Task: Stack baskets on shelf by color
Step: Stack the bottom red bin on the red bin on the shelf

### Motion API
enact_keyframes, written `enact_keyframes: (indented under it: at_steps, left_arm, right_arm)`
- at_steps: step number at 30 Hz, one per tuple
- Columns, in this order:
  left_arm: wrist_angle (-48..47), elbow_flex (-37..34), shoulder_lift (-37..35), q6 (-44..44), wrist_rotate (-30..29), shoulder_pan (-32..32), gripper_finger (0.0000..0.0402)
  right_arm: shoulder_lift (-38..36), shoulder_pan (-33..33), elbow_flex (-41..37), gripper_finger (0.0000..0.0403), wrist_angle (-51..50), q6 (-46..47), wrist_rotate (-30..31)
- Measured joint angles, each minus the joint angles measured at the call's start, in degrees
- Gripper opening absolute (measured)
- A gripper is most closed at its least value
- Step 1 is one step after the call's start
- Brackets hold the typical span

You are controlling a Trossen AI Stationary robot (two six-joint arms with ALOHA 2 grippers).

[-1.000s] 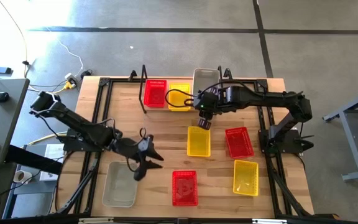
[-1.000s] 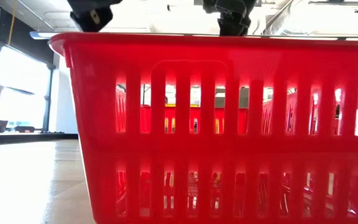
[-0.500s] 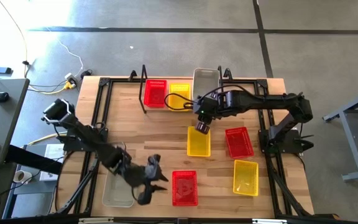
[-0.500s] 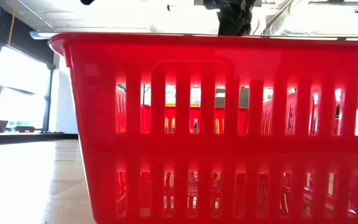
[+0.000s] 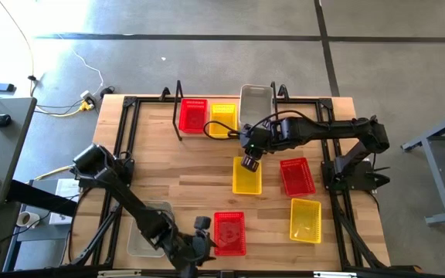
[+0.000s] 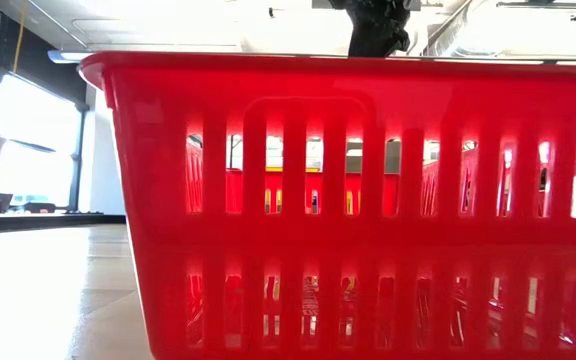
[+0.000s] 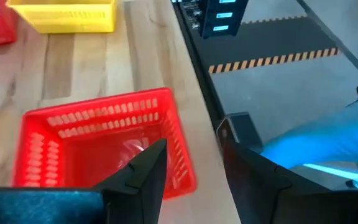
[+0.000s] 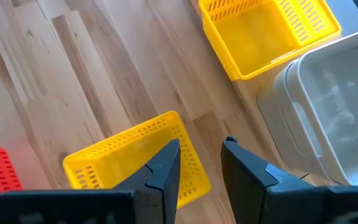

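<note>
Red basket [image 5: 229, 232], front of the counter [image 5: 168, 166]: sitting alone near the front edge, filling nearly the whole low view [image 6: 348, 200]. Left hand [image 5: 199, 243] is hovering just beside its left rim, fingers [image 7: 143, 177] standing apart and gripping nothing, the arm stretching low along the front of the counter. Grey-white basket [image 5: 148, 228] is lying beneath that arm.

Yellow basket [image 5: 246, 175], mid-counter: right hand [image 5: 249, 163] is hanging over its far end, fingers [image 8: 166, 168] parted with nothing between them; whether they are touching the rim cannot be told from above. The right arm is reaching in from the right side, elbow raised.

Red basket, right of centre [image 5: 297, 176], and yellow basket, right front [image 5: 305, 219]: both lying loose, apart from each other.

Shelf [image 5: 180, 108], far edge of the counter: holding a red basket [image 5: 193, 115], a yellow one [image 5: 222, 120] and a grey-white one [image 5: 256, 102], side by side.

Surroundings: pale wood planks (black frames along both sides); grey concrete floor with cables at the far left.
</note>
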Motion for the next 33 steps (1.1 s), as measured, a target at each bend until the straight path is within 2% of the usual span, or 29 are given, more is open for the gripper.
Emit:
enact_keyframes:
  at_steps: [5,18,33]
  left_arm:
    - [0.1,2.0,3.7,0.0,-0.6,0.0,0.0146]
    - [0.5,2.5,8.1,-1.5,-0.3,0.3,0.0146]
    - [2.1,2.4,8.7,-1.7,0.5,0.3,0.0146]
  right_arm:
    - [0.0,0.2,0.0,0.0103,0.4,1.1,0.1]
    - [0.0,0.2,0.0,0.0103,1.1,2.7,0.5]
    - [0.0,0.2,0.0,0.0103,1.5,3.2,1.8]
